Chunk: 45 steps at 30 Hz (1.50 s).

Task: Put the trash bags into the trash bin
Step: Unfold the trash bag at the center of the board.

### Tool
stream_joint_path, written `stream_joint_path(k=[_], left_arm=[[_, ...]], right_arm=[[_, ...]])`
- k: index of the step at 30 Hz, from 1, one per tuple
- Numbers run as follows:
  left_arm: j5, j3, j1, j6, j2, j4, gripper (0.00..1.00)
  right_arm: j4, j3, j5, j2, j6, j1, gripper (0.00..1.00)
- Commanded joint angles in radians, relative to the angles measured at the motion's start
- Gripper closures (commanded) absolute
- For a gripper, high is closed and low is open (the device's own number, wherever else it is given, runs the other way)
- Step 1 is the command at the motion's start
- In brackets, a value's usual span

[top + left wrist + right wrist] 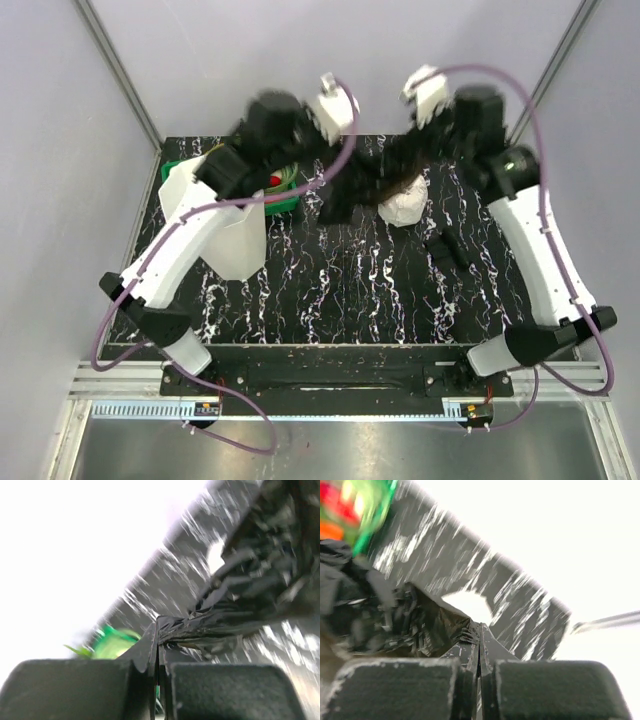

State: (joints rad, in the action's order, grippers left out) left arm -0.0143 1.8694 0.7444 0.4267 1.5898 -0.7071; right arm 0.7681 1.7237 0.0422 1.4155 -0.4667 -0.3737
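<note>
Both arms were up off the table [330, 300], with the trash bag [365, 185] strung between them. The left gripper [158, 667] had its jaws pressed together on a pinch of the black film. The film ran out ahead of the fingertips and off to their right in a crumpled, glossy bunch. The right gripper [480, 657] was clamped the same way on another edge, and there the bag spread ahead and to the left of its jaws. So the bag hung in the air, gripped at two ends and sagging between the two sets of jaws.

The trash bin [225, 225] stood on the outer side of the left gripper, below and to the left of its jaws, with that arm crossing over it. It was not under the bag. A green basket [283, 195] sat just beside the bin, between it and the hanging film. A white roll [403, 207] lay beneath the bag, nearer the right gripper's jaws.

I took this to be the shaking-out step: the bag was lifted but not yet in the bin. The next move, I thought, called for both grippers to come down together with the bag about where it was, still flapping it open.
</note>
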Motion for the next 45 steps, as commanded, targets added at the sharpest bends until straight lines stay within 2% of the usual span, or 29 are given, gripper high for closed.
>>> stream_joint_path(k=[1, 3, 4, 5, 7, 9, 11, 12, 13, 14, 16, 19, 22, 24, 26, 27, 30, 31, 32, 33, 34, 36, 37, 38, 39, 41, 43, 45], left_arm=[[-0.044, 0.547, -0.069, -0.077, 0.12, 0.026, 1.0], [-0.103, 0.713, -0.073, -0.04, 0.159, 0.111, 1.0], [-0.139, 0.715, -0.074, -0.016, 0.144, 0.183, 1.0], [-0.171, 0.653, -0.08, 0.009, 0.119, 0.263, 1.0], [-0.21, 0.506, -0.12, 0.011, 0.009, 0.387, 1.0], [-0.251, 0.453, -0.177, -0.034, -0.028, 0.384, 1.0], [-0.242, 0.331, -0.215, -0.065, -0.08, 0.383, 1.0], [-0.227, 0.259, -0.217, -0.072, -0.109, 0.374, 1.0], [-0.172, 0.167, -0.215, -0.091, -0.137, 0.351, 1.0], [-0.106, 0.081, -0.215, -0.1, -0.166, 0.322, 1.0], [-0.079, -0.121, -0.195, -0.08, -0.207, 0.313, 1.0], [-0.066, -0.262, -0.195, -0.06, -0.246, 0.301, 1.0], [0.032, -0.276, -0.165, -0.14, -0.229, 0.268, 1.0], [0.018, -0.204, -0.094, -0.137, -0.162, 0.239, 1.0], [0.019, 0.001, -0.068, -0.15, -0.014, 0.174, 1.0], [0.023, 0.154, -0.066, -0.163, 0.071, 0.12, 1.0], [0.025, 0.813, -0.056, -0.174, 0.295, 0.003, 1.0], [0.019, 0.961, -0.036, -0.16, 0.317, 0.015, 1.0], [-0.016, 0.976, -0.013, -0.137, 0.284, 0.058, 1.0], [-0.022, 0.864, 0.005, -0.122, 0.209, 0.116, 1.0], [-0.007, 0.665, 0.007, -0.129, 0.099, 0.177, 1.0], [0.069, 0.418, 0.007, -0.164, 0.011, 0.114, 1.0], [0.103, 0.204, 0.015, -0.17, -0.058, 0.139, 1.0], [0.108, -0.081, 0.024, -0.169, -0.115, 0.22, 1.0], [0.102, -0.29, 0.041, -0.161, -0.132, 0.25, 1.0], [0.091, -0.543, 0.062, -0.135, -0.11, 0.268, 1.0], [0.085, -0.607, 0.062, -0.118, -0.087, 0.264, 1.0], [0.06, -0.596, 0.053, -0.086, -0.099, 0.255, 1.0]], right_arm=[[0.04, 0.574, -0.16, 0.17, -0.058, 0.016, 1.0], [0.085, 0.884, -0.212, 0.285, -0.079, 0.019, 1.0], [0.098, 1.025, -0.241, 0.339, -0.099, 0.025, 1.0], [0.097, 1.119, -0.273, 0.377, -0.108, 0.041, 1.0], [0.067, 1.156, -0.312, 0.369, -0.087, 0.109, 1.0], [-0.011, 0.999, -0.33, 0.279, -0.049, 0.186, 1.0], [-0.172, 0.674, -0.306, 0.116, 0.002, 0.229, 1.0], [-0.276, 0.46, -0.277, 0.018, 0.025, 0.231, 1.0], [-0.347, 0.28, -0.204, -0.063, 0.057, 0.229, 1.0], [-0.345, 0.132, -0.149, -0.114, 0.083, 0.228, 1.0], [-0.259, 0.004, -0.134, -0.13, 0.106, 0.229, 1.0], [-0.282, -0.232, -0.128, -0.208, 0.072, 0.228, 1.0], [-0.204, -0.279, 0.136, -0.221, 0.216, 0.219, 1.0], [-0.164, -0.256, 0.171, -0.135, 0.247, 0.164, 1.0], [-0.113, -0.109, 0.147, -0.025, 0.241, 0.124, 1.0], [-0.068, 0.04, 0.143, 0.037, 0.24, 0.122, 1.0], [0.092, 0.649, 0.119, 0.207, 0.234, 0.121, 1.0], [0.132, 0.844, 0.122, 0.255, 0.244, 0.122, 1.0], [0.114, 0.94, 0.125, 0.244, 0.241, 0.121, 1.0], [0.071, 0.88, 0.14, 0.197, 0.24, 0.121, 1.0], [0.041, 0.769, 0.165, 0.128, 0.225, 0.121, 1.0], [-0.115, 0.333, 0.223, -0.043, 0.204, 0.121, 1.0], [-0.194, 0.055, 0.248, -0.128, 0.197, 0.121, 1.0], [-0.213, -0.157, 0.278, -0.162, 0.195, 0.118, 1.0], [-0.205, -0.341, 0.315, -0.176, 0.189, 0.116, 1.0], [-0.208, -0.581, 0.382, -0.184, 0.148, 0.116, 1.0], [-0.181, -0.67, 0.363, -0.17, 0.091, 0.113, 1.0], [-0.12, -0.681, 0.299, -0.168, 0.036, 0.116, 1.0]])
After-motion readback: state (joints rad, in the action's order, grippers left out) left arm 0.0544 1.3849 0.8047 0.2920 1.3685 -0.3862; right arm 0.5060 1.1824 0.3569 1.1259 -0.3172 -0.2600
